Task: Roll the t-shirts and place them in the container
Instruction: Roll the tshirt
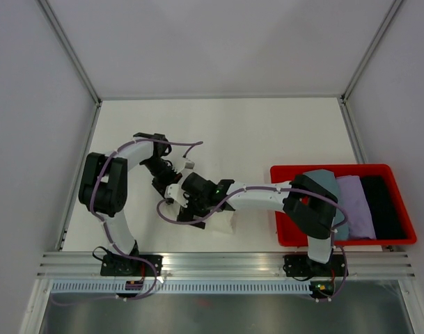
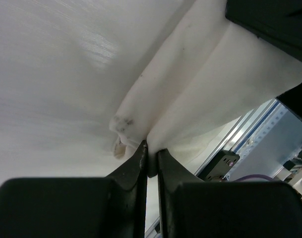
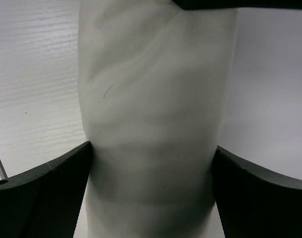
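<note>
The cream t-shirt (image 1: pixel 224 223) lies as a roll near the table's front edge, mostly hidden under both arms in the top view. My right gripper (image 3: pixel 151 153) straddles the roll (image 3: pixel 155 89), its wide-set fingers (image 3: pixel 66 178) pressing on both sides. My left gripper (image 2: pixel 151 151) is nearly closed, its tips pinching a fold at the end of the cream cloth (image 2: pixel 205 84). From above, the left gripper (image 1: pixel 171 197) and right gripper (image 1: pixel 191 202) meet at the roll's left end. Grey-blue (image 1: pixel 330 184), lilac (image 1: pixel 354 205) and black (image 1: pixel 382 202) t-shirts lie in the bin.
A red plastic bin (image 1: pixel 323 169) stands at the right of the table, beside the right arm's base. An aluminium rail (image 1: pixel 225 261) runs along the near edge just in front of the roll. White walls enclose the table on three sides.
</note>
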